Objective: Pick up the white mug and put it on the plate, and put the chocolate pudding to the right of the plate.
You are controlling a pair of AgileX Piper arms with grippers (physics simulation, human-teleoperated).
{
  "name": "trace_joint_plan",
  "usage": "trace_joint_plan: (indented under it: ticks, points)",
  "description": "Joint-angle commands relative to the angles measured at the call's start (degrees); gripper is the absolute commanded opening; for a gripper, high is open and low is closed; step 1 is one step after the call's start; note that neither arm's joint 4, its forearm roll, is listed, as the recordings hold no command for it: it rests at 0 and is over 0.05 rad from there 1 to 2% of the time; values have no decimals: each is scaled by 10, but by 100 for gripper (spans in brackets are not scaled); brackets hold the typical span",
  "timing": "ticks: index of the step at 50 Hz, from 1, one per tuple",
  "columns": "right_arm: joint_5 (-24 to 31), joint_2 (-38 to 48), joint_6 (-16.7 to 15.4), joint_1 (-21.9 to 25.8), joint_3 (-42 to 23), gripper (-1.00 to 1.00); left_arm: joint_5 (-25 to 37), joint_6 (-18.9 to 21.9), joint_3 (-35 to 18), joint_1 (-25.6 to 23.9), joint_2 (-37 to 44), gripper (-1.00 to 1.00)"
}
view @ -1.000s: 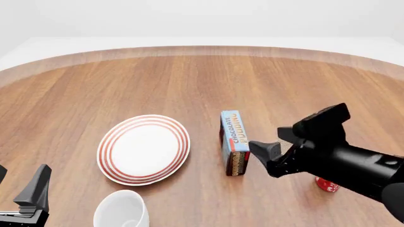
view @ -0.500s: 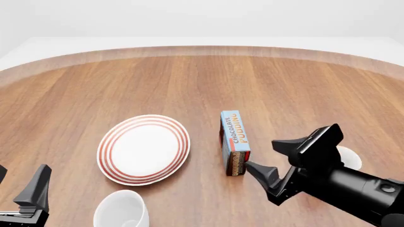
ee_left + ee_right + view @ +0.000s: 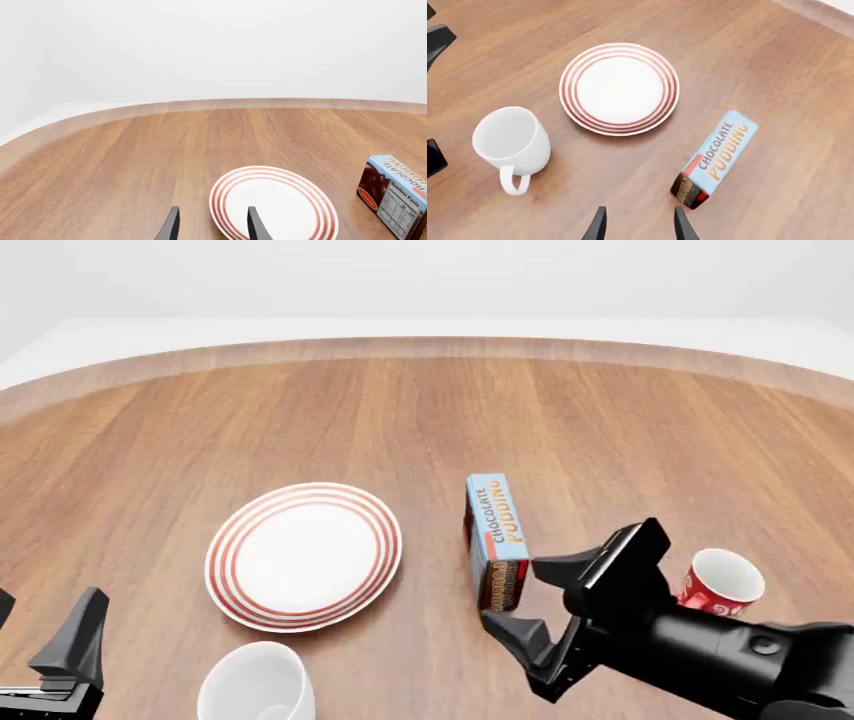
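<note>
The right hand (image 3: pixel 530 597) is hovering with its jaws spread apart and gripping nothing, just beside the near end of the chocolate pudding (image 3: pixel 494 538), which is lying on the desk (image 3: pixel 400 410) right of the plate (image 3: pixel 304 555). The white mug (image 3: pixel 256 684) is sitting upright near the plate's front edge, while the left hand (image 3: pixel 211 227) is waiting nearby, parted and holding nothing.

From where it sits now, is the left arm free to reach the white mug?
Probably yes. The left tool is open, with the white mug close beside it, and nothing lies between them. The plate is farther out.
</note>
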Motion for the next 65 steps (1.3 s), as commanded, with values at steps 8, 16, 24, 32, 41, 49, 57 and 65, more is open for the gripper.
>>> trace_joint_plan:
  ticks: [8,16,24,32,41,49,57,65]
  points:
    - [3,36,8,48,-18,100,0,0,0,0,0,100]
    - [-1,69,12,72,-31,100,0,0,0,0,0,100]
    - [-6,103,16,93,-46,100,0,0,0,0,0,100]
    - [-11,137,22,116,-60,100,0,0,0,0,0,100]
    - [-17,181,35,149,-75,100,0,0,0,0,0,100]
    - [-18,203,42,166,-81,100,0,0,0,0,0,100]
    - [-21,223,47,182,-89,100,0,0,0,0,0,100]
    - [-21,239,49,199,-96,100,0,0,0,0,0,100]
